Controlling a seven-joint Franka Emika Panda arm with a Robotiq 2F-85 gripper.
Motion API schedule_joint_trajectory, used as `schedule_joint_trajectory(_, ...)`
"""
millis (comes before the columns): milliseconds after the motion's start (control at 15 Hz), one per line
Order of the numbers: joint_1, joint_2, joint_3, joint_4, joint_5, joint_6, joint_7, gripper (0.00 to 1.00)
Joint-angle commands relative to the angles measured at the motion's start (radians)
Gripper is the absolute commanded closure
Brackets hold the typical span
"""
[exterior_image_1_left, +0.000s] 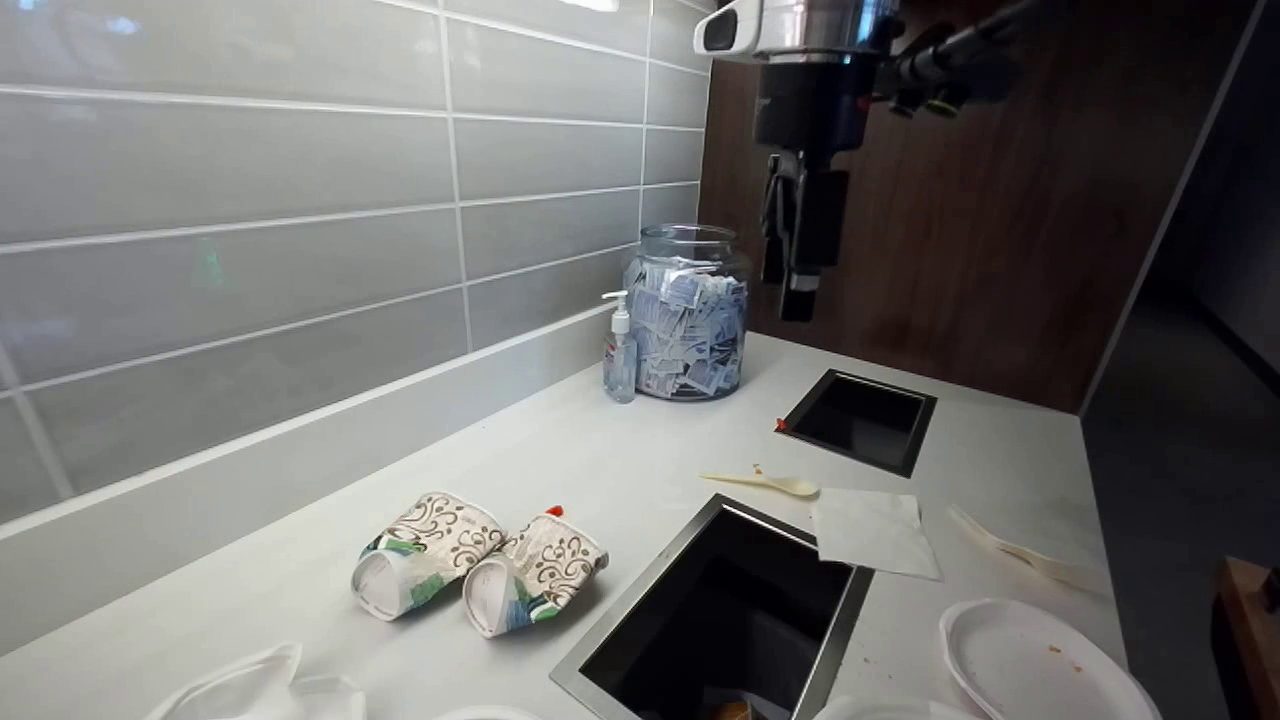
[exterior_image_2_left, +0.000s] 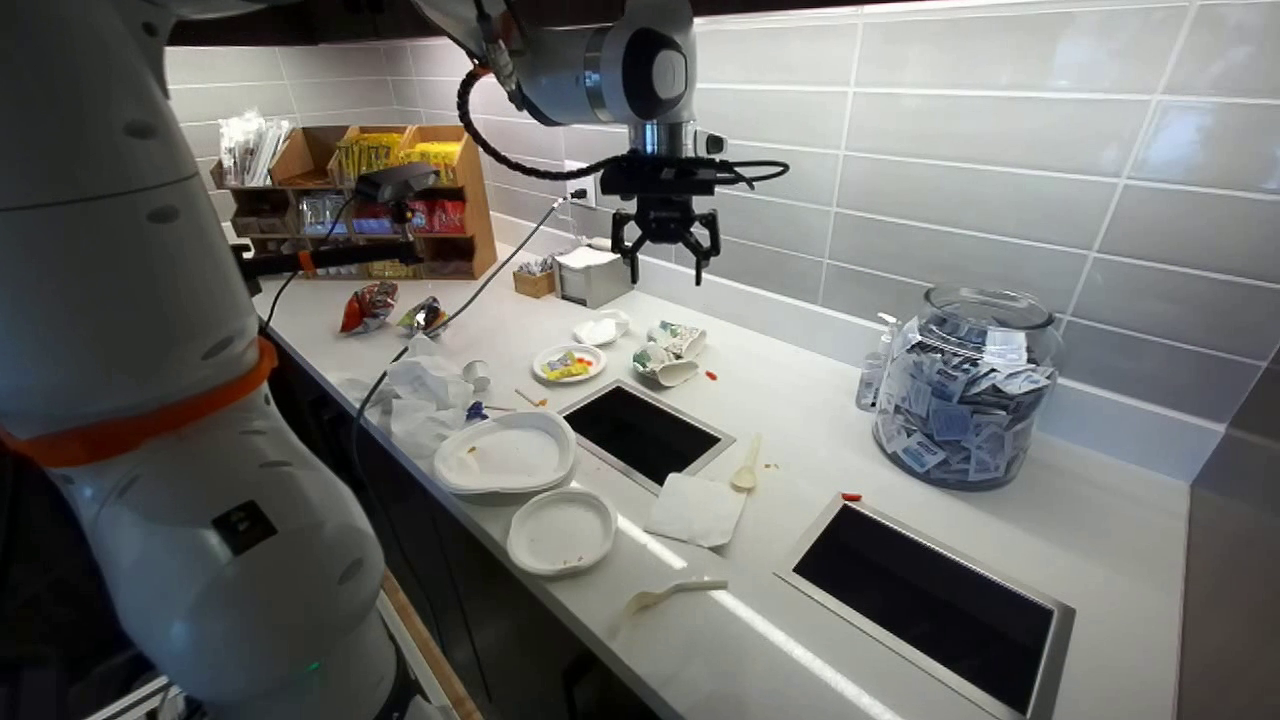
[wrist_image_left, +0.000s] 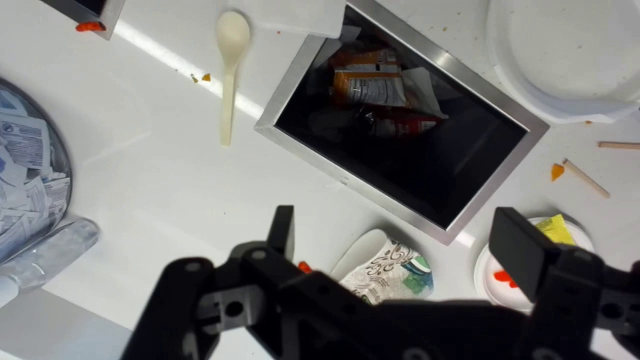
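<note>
My gripper (exterior_image_2_left: 666, 276) is open and empty, pointing down high above the white counter in an exterior view; another exterior view shows it edge-on (exterior_image_1_left: 798, 295). In the wrist view its fingers (wrist_image_left: 394, 215) are wide apart. Between and below them lies a crumpled patterned paper cup (wrist_image_left: 387, 270), apart from the fingers. Two such cups, a left one (exterior_image_1_left: 430, 555) and a right one (exterior_image_1_left: 540, 570), lie on their sides. Beside them is a metal-framed opening (wrist_image_left: 350, 178) with wrappers (wrist_image_left: 375, 90) inside. A small white plate (wrist_image_left: 487, 280) with a yellow wrapper (wrist_image_left: 556, 229) is partly behind the right finger.
A glass jar of packets (exterior_image_2_left: 965, 400) and a pump bottle (exterior_image_1_left: 620, 365) stand by the tiled wall. A spoon (wrist_image_left: 228, 100), a napkin (exterior_image_1_left: 875, 530), plates (exterior_image_2_left: 562, 530) and a second opening (exterior_image_1_left: 922, 435) are nearby. A wooden organizer (exterior_image_2_left: 480, 200) stands at the far end.
</note>
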Motion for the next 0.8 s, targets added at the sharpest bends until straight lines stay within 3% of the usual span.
schedule_joint_trajectory(0,0.011,-0.074,-0.005,-0.042,0.092,-0.062,0.045,0.00)
schedule_joint_trajectory(267,0.016,-0.120,-0.005,-0.072,0.142,-0.116,0.074,0.00)
schedule_joint_trajectory(333,0.013,-0.075,-0.008,-0.026,0.113,-0.098,0.046,0.00)
schedule_joint_trajectory(733,0.017,-0.095,-0.008,-0.050,0.122,-0.102,0.061,0.00)
